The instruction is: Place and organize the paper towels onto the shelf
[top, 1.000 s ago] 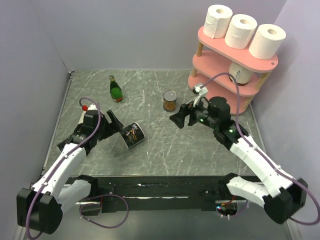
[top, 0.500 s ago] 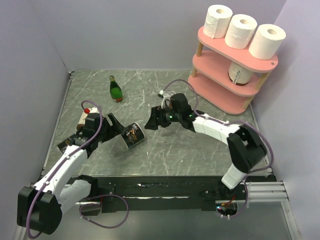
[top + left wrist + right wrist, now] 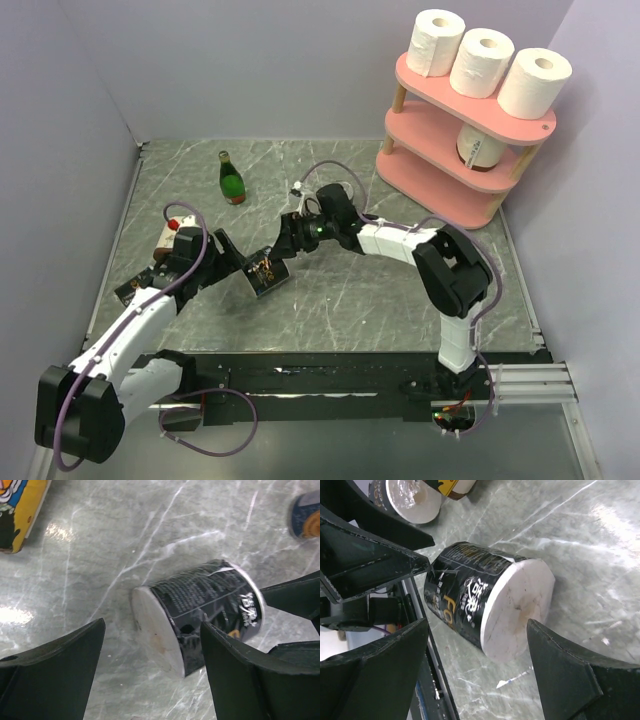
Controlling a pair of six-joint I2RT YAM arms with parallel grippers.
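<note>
Swung leftward since a second ago, the right claw [image 3: 282,242] now faces the left claw [image 3: 238,264]. Both stand open, holding nothing; a black cup [image 3: 265,271] lies on its side between them, just beyond each one's fingertips. Farther off, well behind the right claw, three paper towels [image 3: 485,62] stand upright in a row atop the pink shelf [image 3: 440,186], apart from both claws.

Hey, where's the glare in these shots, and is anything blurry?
Left wrist view: bright glare patches on the table at the left edge; the black-wrapped cylinder is sharp, the can at top right soft. Right wrist view: glare on the table at upper right. Top view: even light, sharp.
</note>
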